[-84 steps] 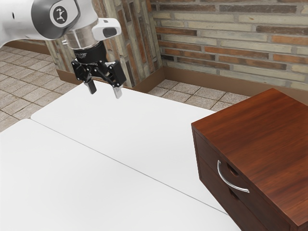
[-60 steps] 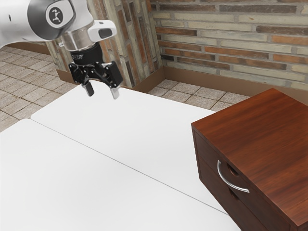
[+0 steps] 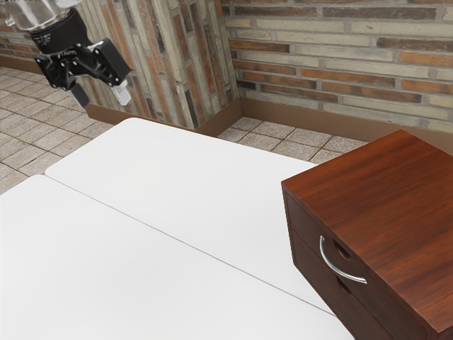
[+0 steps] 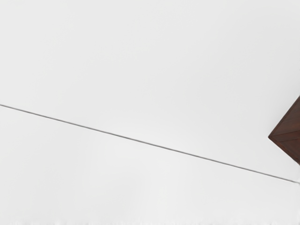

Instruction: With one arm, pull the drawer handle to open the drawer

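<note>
A dark red-brown wooden cabinet [image 3: 386, 212] stands at the exterior view's right on the white table [image 3: 177, 205]. Its upper drawer front carries a curved silver handle [image 3: 337, 262]; the drawer sits flush, shut. My black gripper [image 3: 101, 95] hangs high at the exterior view's upper left, above the table's far corner and far from the handle. Its two fingers stand apart with nothing between them, so it is open. In the wrist view a corner of the cabinet [image 4: 289, 136] shows beyond the white tabletop.
The table is made of two white slabs with a thin seam [image 3: 177, 237] running across; the seam [image 4: 140, 142] also crosses the wrist view. Brick walls [image 3: 340, 49] and a tiled floor [image 3: 297, 138] lie behind the table.
My arm has swung up and toward the exterior view's left, away from the cabinet. The gripper has stayed open. The drawer has not moved.
</note>
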Robot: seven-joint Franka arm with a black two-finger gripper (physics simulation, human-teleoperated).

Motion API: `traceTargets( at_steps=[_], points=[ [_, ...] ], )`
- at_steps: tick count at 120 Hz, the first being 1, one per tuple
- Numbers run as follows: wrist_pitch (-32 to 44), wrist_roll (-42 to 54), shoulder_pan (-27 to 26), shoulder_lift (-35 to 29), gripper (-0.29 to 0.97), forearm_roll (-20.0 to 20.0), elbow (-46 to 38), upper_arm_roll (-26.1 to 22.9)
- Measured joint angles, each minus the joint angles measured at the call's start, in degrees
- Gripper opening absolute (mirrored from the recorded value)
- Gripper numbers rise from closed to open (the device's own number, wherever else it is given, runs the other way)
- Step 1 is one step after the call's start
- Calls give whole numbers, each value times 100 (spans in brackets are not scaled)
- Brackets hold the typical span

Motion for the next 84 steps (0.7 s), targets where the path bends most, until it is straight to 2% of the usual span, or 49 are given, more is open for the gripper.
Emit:
traceTargets(
  at_steps=[15, 24, 35, 48, 63, 84],
  points=[
    [-14, -361, 79, 329, 68, -362, -146, 77],
    [125, -558, -40, 548, 68, -727, -258, 158],
    [467, -898, -216, 528, 66, -992, -471, 173],
    [1112, -1415, -382, -441, 63, -1130, -1841, 158],
    [1877, -2005, -236, -1142, 61, -949, -2881, 10],
    [2567, -2751, -215, -1983, 59, -848, -3721, -259]
  ],
)
